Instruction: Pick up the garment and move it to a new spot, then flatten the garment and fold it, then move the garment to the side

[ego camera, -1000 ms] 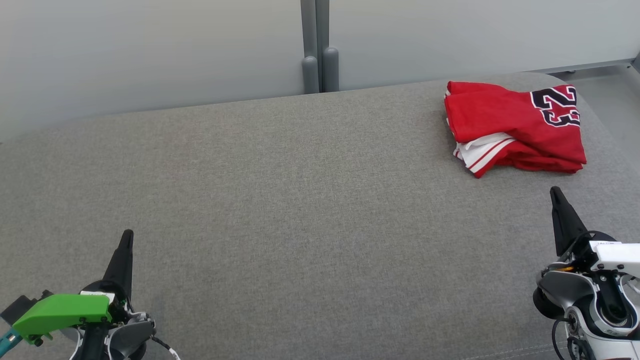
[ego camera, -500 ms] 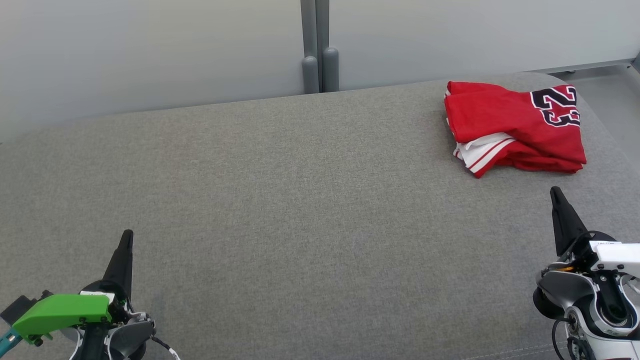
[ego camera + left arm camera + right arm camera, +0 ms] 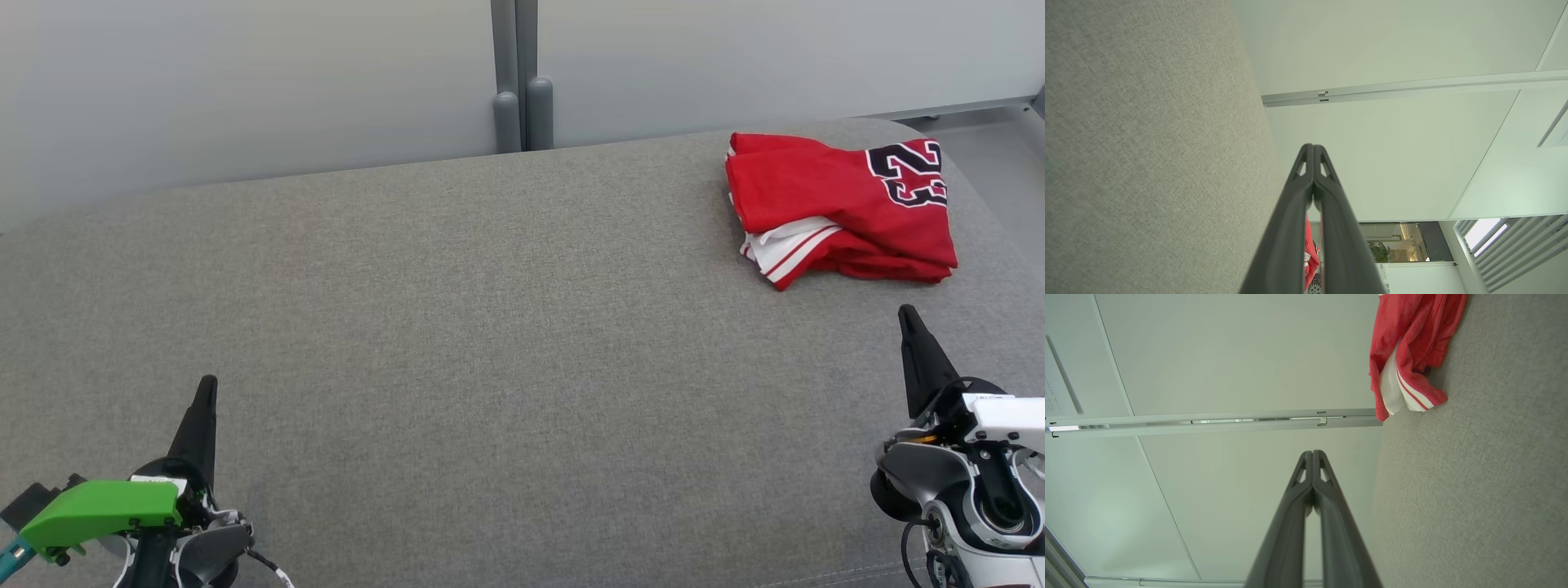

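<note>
Supervisor: Where is the garment on your screen?

Operator: I see the garment (image 3: 841,208) in the far right corner of the grey fabric worktop (image 3: 490,327), folded into a compact red bundle. A black and white "23" faces up near its right end. White edging with a red stripe pokes out at its near left corner. It lies on the cloth, apart from both arms.

Supervisor: And the fingers?

Operator: The left fingers (image 3: 200,420) are pressed together and empty at the near left of the worktop. They point away from me, well apart from the garment. A green cover (image 3: 102,506) sits on that wrist. The right fingers (image 3: 918,359) are together too and hold nothing. They sit at the near right, pointing towards the garment's near edge, with a strip of bare fabric between.

Supervisor: Do the wrist cameras agree?

Operator: Yes. On the left wrist view the left fingers (image 3: 1294,212) meet at the tips, the worktop (image 3: 1147,143) runs down the left side, and a sliver of the red garment (image 3: 1309,261) shows through the slot lower down. On the right wrist view the right fingers (image 3: 1331,514) touch at the tips. The garment (image 3: 1412,343) is at the top right on the worktop (image 3: 1474,477). Behind the worktop I see pale wall panels (image 3: 245,82) and a grey post (image 3: 514,73).
</note>
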Tool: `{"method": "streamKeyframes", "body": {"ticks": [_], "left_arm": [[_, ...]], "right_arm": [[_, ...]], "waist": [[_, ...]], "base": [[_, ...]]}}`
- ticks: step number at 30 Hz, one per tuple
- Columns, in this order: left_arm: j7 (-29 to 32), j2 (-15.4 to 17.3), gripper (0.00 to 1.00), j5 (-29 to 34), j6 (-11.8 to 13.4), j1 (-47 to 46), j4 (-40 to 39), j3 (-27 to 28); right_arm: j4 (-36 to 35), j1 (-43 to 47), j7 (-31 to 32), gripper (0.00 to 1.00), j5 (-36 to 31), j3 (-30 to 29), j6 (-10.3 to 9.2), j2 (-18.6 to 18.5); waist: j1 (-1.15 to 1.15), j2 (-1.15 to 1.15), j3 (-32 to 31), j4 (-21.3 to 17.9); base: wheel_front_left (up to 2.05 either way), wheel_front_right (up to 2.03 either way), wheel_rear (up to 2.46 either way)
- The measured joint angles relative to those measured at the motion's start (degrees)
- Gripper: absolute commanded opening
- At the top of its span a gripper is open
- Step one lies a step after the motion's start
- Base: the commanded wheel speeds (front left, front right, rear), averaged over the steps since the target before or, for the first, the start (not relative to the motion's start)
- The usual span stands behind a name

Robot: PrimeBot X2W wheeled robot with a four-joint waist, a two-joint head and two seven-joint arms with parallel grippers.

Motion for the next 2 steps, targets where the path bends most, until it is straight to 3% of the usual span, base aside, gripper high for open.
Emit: {"method": "streamKeyframes", "body": {"ticks": [2], "left_arm": [[0.0, 0.0, 0.0, 0.0, 0.0, 0.0, 0.01, 0.01]], "right_arm": [[0.0, 0.0, 0.0, 0.0, 0.0, 0.0, 0.0, 0.0]], "waist": [[0.0, 0.0, 0.0, 0.0]], "base": [[0.0, 0.0, 0.0]]}}
